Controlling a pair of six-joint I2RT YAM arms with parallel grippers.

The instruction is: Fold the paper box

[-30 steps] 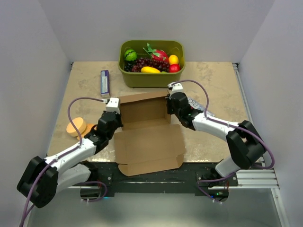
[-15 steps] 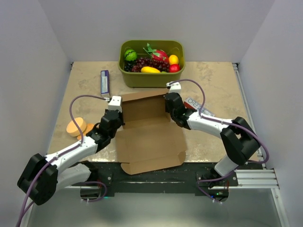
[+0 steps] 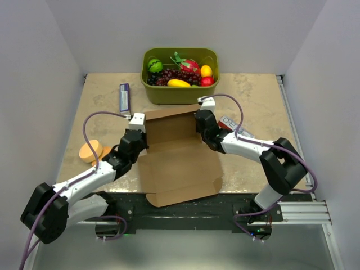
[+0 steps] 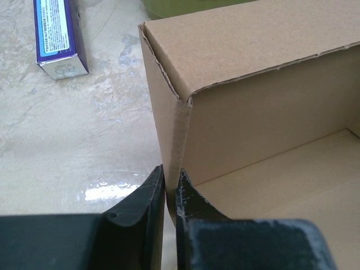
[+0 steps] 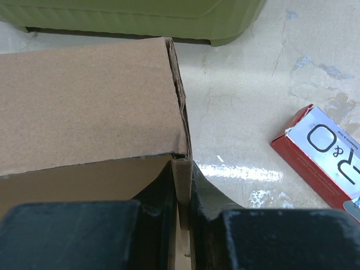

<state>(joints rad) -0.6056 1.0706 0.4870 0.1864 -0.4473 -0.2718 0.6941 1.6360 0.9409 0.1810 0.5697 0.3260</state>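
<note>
Both arms have edged inward and the paper box (image 3: 179, 163) has slid slightly rightward, just on the near side of the green tub (image 3: 180, 94). The left tool (image 4: 170, 188) and right tool (image 5: 182, 179) each pinch a raised side wall, so the sides look set for squaring.

Plain pale walls (image 3: 169, 28) stand far, left and right. The desk (image 3: 259, 101) has a glossy beige marbled top, with a metal rail (image 3: 288, 112) along its right edge.
</note>
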